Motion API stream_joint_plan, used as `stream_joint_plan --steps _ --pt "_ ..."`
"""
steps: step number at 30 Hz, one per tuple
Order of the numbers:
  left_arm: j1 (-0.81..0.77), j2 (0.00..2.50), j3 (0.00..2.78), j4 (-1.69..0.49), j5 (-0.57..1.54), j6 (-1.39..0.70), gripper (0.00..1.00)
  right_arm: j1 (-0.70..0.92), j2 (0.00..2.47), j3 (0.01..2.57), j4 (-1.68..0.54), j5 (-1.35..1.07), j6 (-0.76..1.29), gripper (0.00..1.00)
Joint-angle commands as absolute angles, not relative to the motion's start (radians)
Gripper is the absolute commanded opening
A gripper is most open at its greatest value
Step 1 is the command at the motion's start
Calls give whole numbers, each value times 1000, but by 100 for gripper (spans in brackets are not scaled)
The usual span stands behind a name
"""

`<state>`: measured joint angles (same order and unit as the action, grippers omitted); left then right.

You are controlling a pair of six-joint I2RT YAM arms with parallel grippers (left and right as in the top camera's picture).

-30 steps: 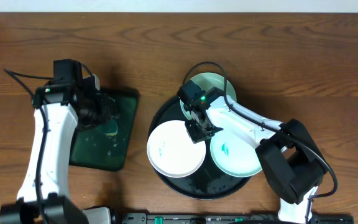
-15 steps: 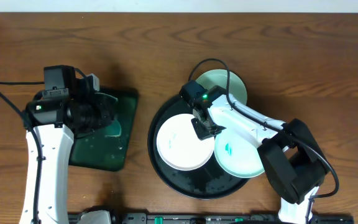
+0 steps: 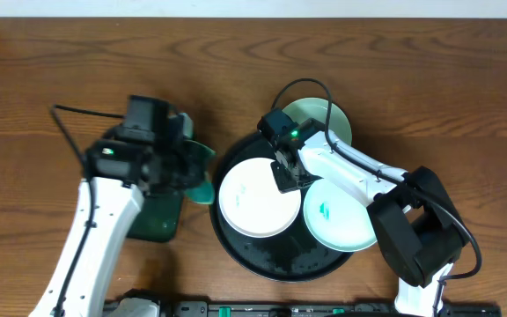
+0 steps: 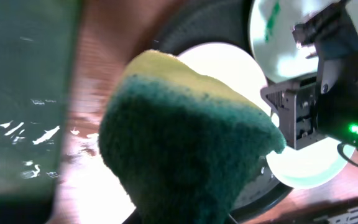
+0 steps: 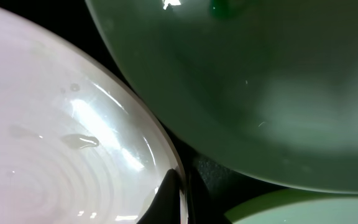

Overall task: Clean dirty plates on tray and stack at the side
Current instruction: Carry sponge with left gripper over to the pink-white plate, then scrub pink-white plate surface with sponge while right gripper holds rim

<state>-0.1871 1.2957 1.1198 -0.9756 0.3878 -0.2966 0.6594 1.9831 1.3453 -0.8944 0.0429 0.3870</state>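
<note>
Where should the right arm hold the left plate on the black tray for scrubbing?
By its thin rim at the upper-right edge, coming from above. The left plate is shallow, so only the rim fits between fingers, and bare tray shows there beside the right plate. The right gripper pinches that spot now, leaving the face open to the sponge in the left gripper.

Green sponge [image 4: 185, 143] near dark green tray [image 3: 152, 222] on table [image 3: 412, 70].

Three plates [image 3: 252, 201], one black tray [image 3: 280, 261], one green tray [image 3: 154, 220], one sponge [image 4: 179, 143].

Overhead looking down, both wrists close on tray [image 3: 275, 257]
</note>
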Motion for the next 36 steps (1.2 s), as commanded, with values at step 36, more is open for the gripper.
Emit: stream_joint_plan --steps 36 --pt "-619 1512 819 -351 25 -756 45 654 1974 1359 -913 -1 440 1"
